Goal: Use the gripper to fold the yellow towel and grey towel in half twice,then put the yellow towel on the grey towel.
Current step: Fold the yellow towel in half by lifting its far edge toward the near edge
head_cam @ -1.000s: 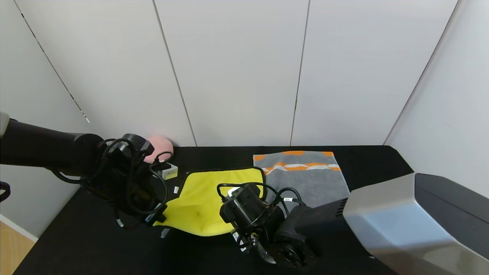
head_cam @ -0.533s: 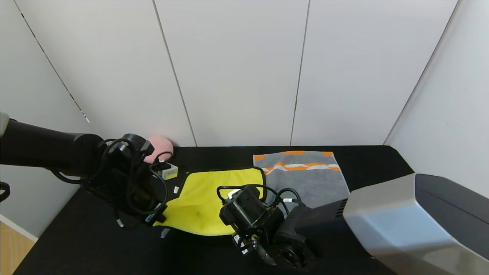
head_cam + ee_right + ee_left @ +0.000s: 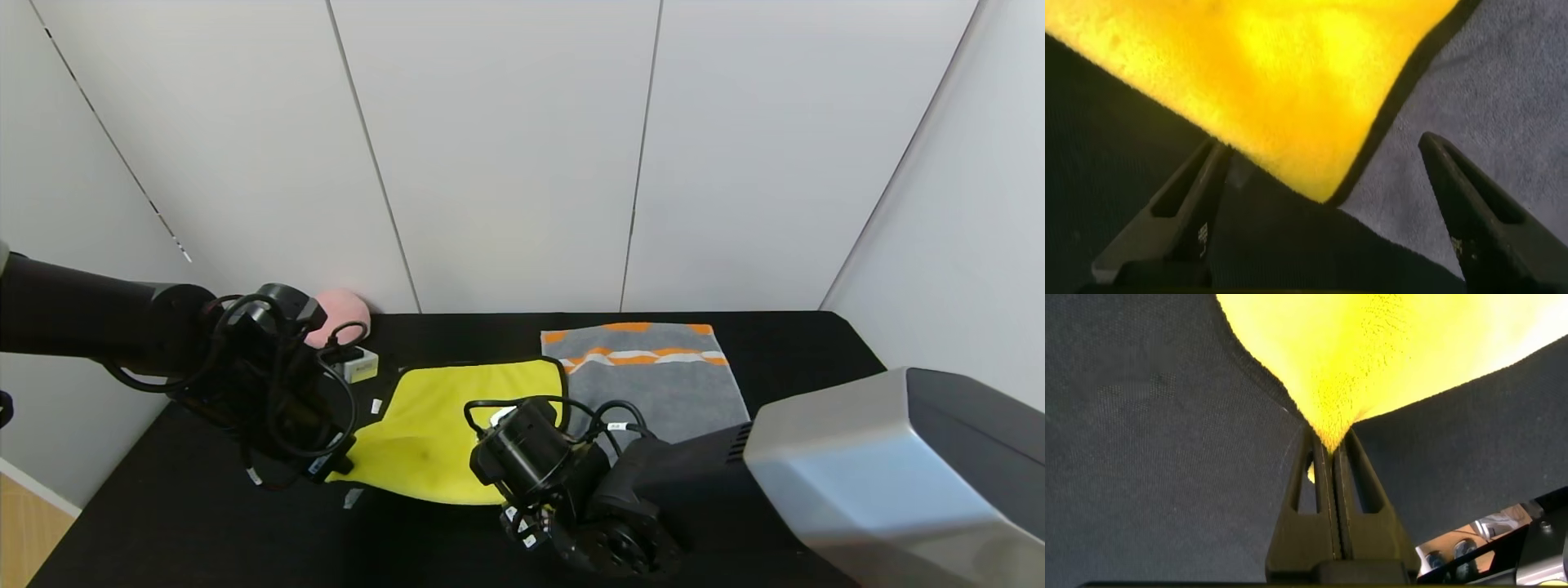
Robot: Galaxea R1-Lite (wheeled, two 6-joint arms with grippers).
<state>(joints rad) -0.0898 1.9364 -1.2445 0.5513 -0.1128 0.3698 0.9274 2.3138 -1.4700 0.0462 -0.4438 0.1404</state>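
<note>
Straddling the yellow towel's (image 3: 1290, 90) near right corner, the right gripper's (image 3: 1331, 208) jaws gape wide; the left gripper (image 3: 1327, 457) pinches its near left corner above the bench (image 3: 204, 523).

Your yellow towel (image 3: 441, 425), plush with thin black edging, lies flat, its near-left corner pulled to a point. At its 2 o'clock, touching, your grey towel (image 3: 661, 384) lies flat, orange-and-white stripes at its far end.
</note>
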